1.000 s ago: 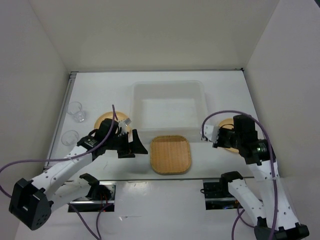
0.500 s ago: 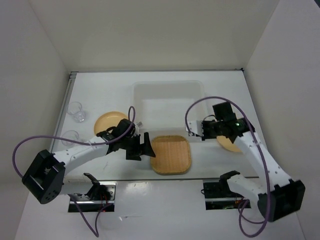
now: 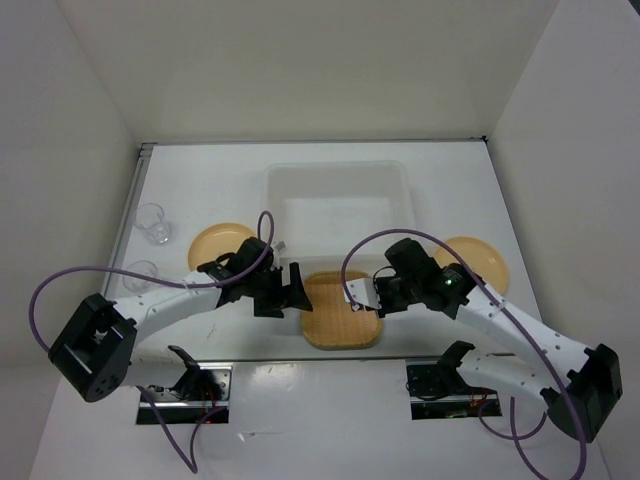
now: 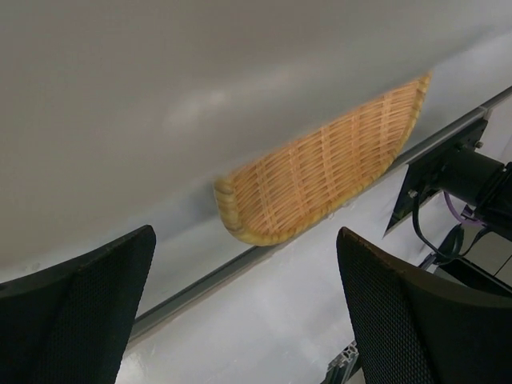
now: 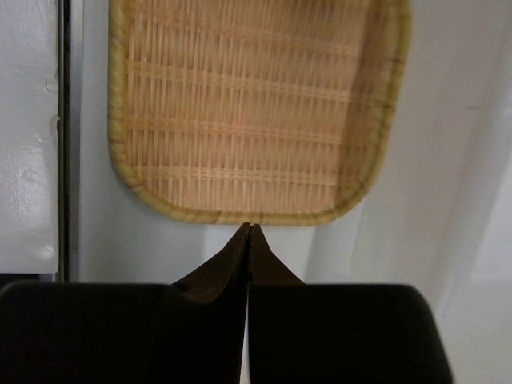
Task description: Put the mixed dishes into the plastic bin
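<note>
1. The square woven tray point(image 3: 342, 310) lies flat on the worktop point(image 3: 450, 190), near its front edge, between the two hands and just in front of the plastic bin point(image 3: 340, 167).
2. The left hand point(image 3: 292, 292) sits at the tray's left edge with its jaws spread wide. In the left wrist view its two dark fingers point(image 4: 88, 304) stand far apart, with the tray's rounded corner framed between them and nothing held.
3. The right hand point(image 5: 250, 232) is pressed together, its tips meeting in a point right at the tray's right-hand rim. It hovers above the rim, not touching it.
4. The bin stands toward the back of the worktop, in the middle, and no dish shows inside it.
5. One yellow-tan plate point(image 3: 215, 240) lies left of the bin, partly behind the left arm. The other plate point(image 3: 482, 258) lies to the right, beyond the right arm.
6. Two clear cups point(image 3: 151, 222) point(image 3: 140, 275) stand upright along the worktop's left edge, well apart from the tray.
</note>
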